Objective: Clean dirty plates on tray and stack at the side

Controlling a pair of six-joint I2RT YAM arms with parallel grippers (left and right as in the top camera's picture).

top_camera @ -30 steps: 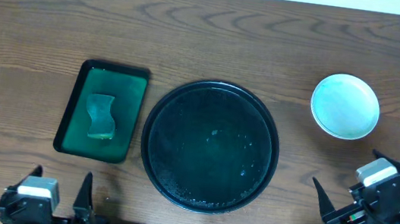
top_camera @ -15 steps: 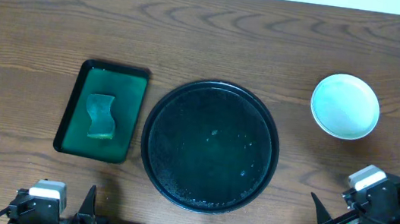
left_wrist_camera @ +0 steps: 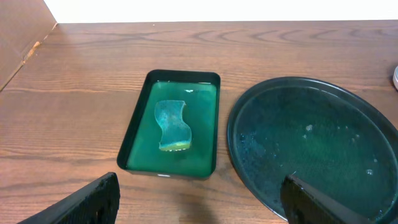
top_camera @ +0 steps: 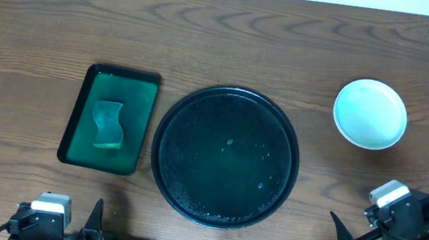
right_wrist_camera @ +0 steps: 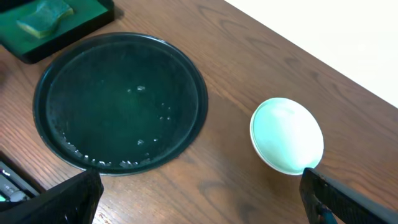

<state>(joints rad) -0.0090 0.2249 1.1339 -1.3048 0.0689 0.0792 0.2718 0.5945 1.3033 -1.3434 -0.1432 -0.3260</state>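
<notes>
Left end effector (left_wrist_camera: pixel 201 182): open, fingers spread wide with nothing between them, well above the near edge of the brown wooden tabletop (top_camera: pixel 224 39).
Right end effector (right_wrist_camera: pixel 198 180): also open and empty, at the near right corner.
Just ahead of both: the large round glossy black tray (top_camera: pixel 196 134), forward-right of my left end effector and forward-left of my right one. No plate lies on it, only droplets and a wet film.
Ahead of my left end effector: the small rectangular green tray (top_camera: pixel 139 119), just beside the black tray and not touching it. It holds shallow liquid and a pale green waisted sponge (top_camera: pixel 109 124) lying flat.
Farther ahead of my right end effector: the small round white mint-tinted plates (top_camera: pixel 370 114), on bare wood and well apart from the black tray. The top face shows no teal smears. I cannot count the stack from these views.
Task state: cleaning and stacking look finished, I judge.
Handling: stiff, light and glossy; probably damp and so slippery, and likely to chip if knocked.
Where to take hold: at the rim, one finger under the lip and one on the inner slope, on the side facing my right end effector.
Risk: a hard pinch on a wet rim could squirt the plate sideways.
</notes>
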